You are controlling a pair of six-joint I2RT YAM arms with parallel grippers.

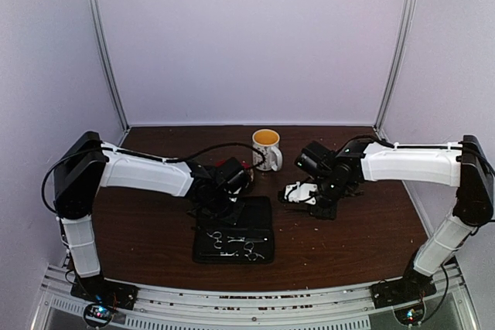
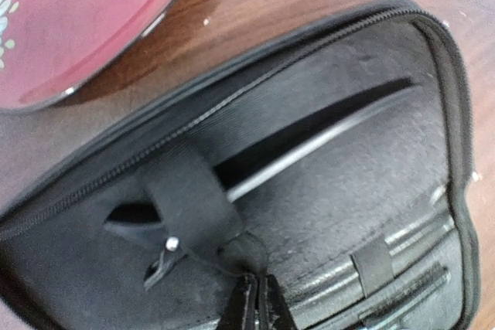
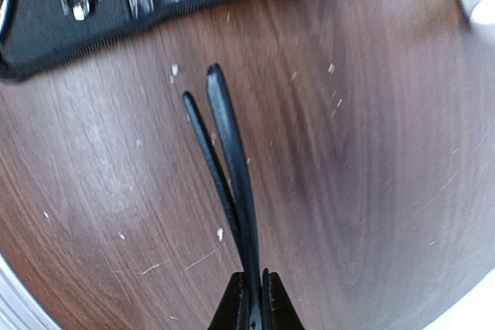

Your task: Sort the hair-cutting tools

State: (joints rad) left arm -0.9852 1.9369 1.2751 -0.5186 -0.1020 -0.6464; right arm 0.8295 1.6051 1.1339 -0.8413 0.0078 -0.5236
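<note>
Silver scissors lie in the near half of the open black zip case. A second pair sits at 4 o'clock from the first, with thin dark tools between them that are too small to name. The case lies on the table.

The left gripper hangs over the far half of the case, its two fingers pressed together with no gap. Whether they pinch the black lump just ahead of them cannot be told. At 10 o'clock from the fingertips, a small dark clip with a silver rivet peeks out from under an elastic strap. A slim silver-edged tool sits in the slot behind, most of it hidden. A red saucer with flowers is cut off at 11 o'clock.

A mug with yellowish contents stands at 12 o'clock from the case.

The right gripper is closed tight on the base of a black clip and holds it over bare wood. The clip's two prongs splay slightly toward 11 o'clock (its tip stays just apart from the case edge). A white object at 1 o'clock is blurred and cropped.
</note>
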